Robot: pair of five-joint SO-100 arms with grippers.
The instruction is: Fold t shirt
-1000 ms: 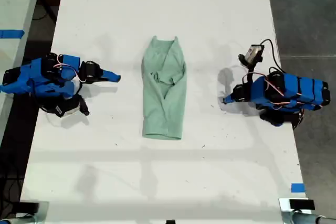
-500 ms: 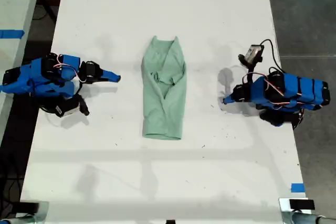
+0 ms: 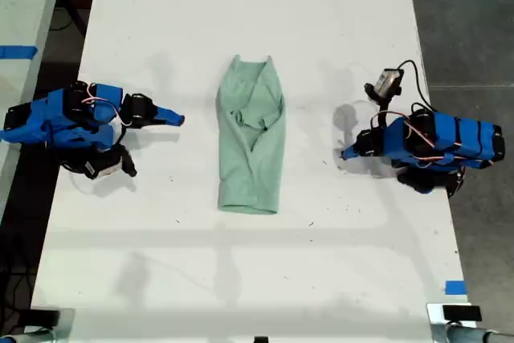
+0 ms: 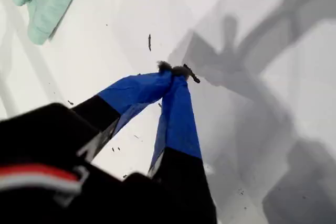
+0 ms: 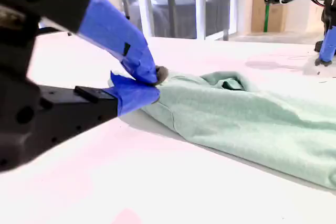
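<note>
Your t shirt (image 3: 251, 144) lies mid-table (image 3: 161, 263) as a narrow strip, sides already folded in; the lengthwise fold looks left to do. My first gripper (image 4: 176, 70) and my second gripper (image 5: 152, 80) sit closed, empty, well apart from it.

lab: white table (image 3: 241, 279), blue tape marks (image 3: 454, 287), concrete floor (image 3: 466, 22)

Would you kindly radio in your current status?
Both claws shut, empty: first, second. T shirt folded lengthwise on table, untouched. Nothing in the way.
</note>
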